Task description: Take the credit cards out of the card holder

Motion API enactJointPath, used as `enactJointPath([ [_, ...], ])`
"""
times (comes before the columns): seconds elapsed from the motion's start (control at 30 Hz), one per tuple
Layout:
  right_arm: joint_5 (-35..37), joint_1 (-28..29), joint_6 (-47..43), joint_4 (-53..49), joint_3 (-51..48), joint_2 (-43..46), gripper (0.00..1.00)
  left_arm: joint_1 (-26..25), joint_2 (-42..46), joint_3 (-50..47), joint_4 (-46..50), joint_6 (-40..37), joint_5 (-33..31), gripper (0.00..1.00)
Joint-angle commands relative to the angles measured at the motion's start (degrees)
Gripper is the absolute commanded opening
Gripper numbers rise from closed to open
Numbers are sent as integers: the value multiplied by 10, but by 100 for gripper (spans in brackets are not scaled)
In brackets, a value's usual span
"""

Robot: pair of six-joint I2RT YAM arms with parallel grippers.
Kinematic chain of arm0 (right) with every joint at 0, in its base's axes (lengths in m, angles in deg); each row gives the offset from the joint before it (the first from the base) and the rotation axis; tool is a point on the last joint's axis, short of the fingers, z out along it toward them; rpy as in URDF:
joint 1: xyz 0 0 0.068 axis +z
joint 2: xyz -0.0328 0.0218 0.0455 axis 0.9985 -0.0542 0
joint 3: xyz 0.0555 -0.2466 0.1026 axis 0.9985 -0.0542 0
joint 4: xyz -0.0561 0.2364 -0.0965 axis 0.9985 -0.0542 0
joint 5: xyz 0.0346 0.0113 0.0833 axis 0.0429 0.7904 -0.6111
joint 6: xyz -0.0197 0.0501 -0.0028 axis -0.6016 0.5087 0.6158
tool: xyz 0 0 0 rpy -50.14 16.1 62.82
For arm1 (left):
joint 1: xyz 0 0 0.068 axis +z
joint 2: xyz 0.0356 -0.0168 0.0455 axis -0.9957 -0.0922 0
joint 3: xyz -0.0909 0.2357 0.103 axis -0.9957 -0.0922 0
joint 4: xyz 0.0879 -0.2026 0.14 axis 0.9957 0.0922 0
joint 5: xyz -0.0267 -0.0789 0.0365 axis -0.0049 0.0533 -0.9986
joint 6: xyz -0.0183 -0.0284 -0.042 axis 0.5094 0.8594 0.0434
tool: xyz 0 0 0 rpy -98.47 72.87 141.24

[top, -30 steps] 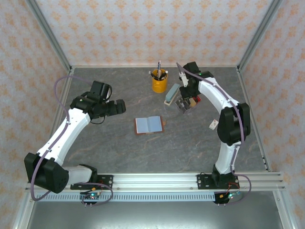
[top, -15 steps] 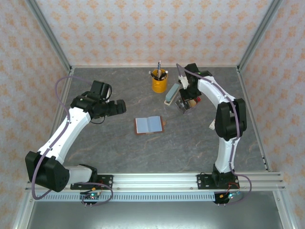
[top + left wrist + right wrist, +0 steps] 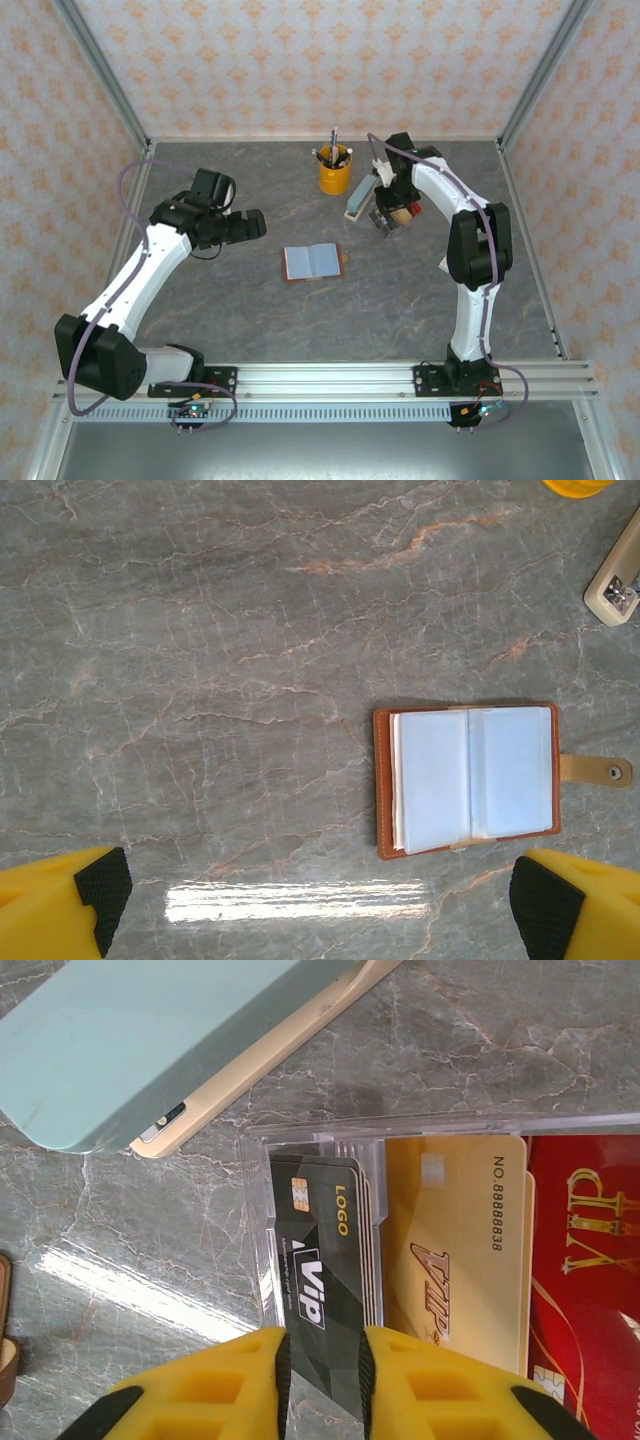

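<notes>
Card holder (image 3: pixel 465 780) is laid open & flat mid-table, sleeves apparently emptied, L gripper (image 3: pixel 322 895) is hung wide apart beside it, prob. on standby, and R gripper (image 3: pixel 325 1345) is set narrowly astride black card (image 3: pixel 320 1230) in clear tray (image 3: pixel 400 1125), prob. for sorting; gripped vs released can't be told.

The card holder (image 3: pixel 314 262) lies open on the middle of the table (image 3: pixel 250 300), with the left gripper (image 3: pixel 255 224) to its left and a cup (image 3: pixel 335 172) behind it. Right of the cup lies a block (image 3: pixel 361 196), and just beside that a tray (image 3: pixel 256 1240). In the tray, cards (image 3: pixel 455 1260) lie side by side, with the right gripper (image 3: pixel 325 1340) over the leftmost.
</notes>
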State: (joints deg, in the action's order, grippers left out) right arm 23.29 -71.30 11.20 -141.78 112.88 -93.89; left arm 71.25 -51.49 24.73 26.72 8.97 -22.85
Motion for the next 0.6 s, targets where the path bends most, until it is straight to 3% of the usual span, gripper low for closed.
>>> enactJointPath([
  [0.0, 14, -1, 38, -11, 10, 31, 27, 4, -13, -5, 2, 11, 4, 100],
  [0.2, -21, 15, 156, 58, -80, 122, 29, 4, -30, -34, -40, 33, 44, 100],
  [0.4, -61, 109, 256, 159, -197, 211, 36, -8, -54, -67, -102, 75, 96, 96],
  [0.57, -92, 192, 343, 246, -243, 210, 39, -18, -84, -97, -170, 125, 144, 84],
])
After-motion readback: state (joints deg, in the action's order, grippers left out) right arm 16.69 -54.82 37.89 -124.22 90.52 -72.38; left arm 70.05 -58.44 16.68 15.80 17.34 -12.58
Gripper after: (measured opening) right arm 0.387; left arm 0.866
